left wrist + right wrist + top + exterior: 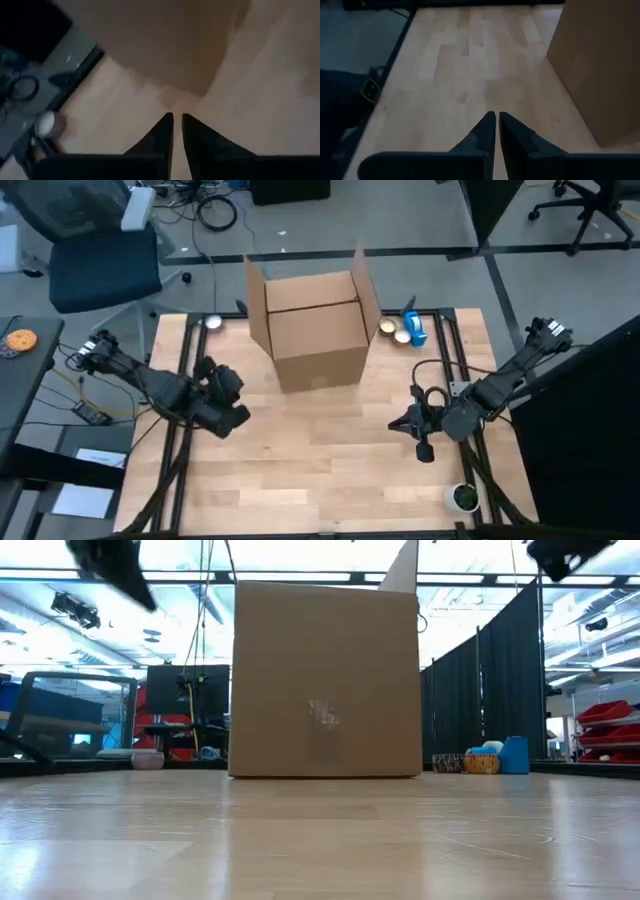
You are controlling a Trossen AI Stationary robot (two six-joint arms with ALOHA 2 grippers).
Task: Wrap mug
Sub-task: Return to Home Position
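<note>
The mug is out of view in every frame. An open cardboard box stands on its base at the table's far middle, flaps up; in the low view the box fills the centre. My left gripper hovers over the left half of the table, near the box's near left corner, shut and empty. My right gripper hovers over the right half, its fingers pointing toward the table's left, also shut and empty.
A blue object and two small round yellow things lie at the far right beside the box. A small pale round thing sits at the far left corner. A round green-and-white object sits near the right front corner.
</note>
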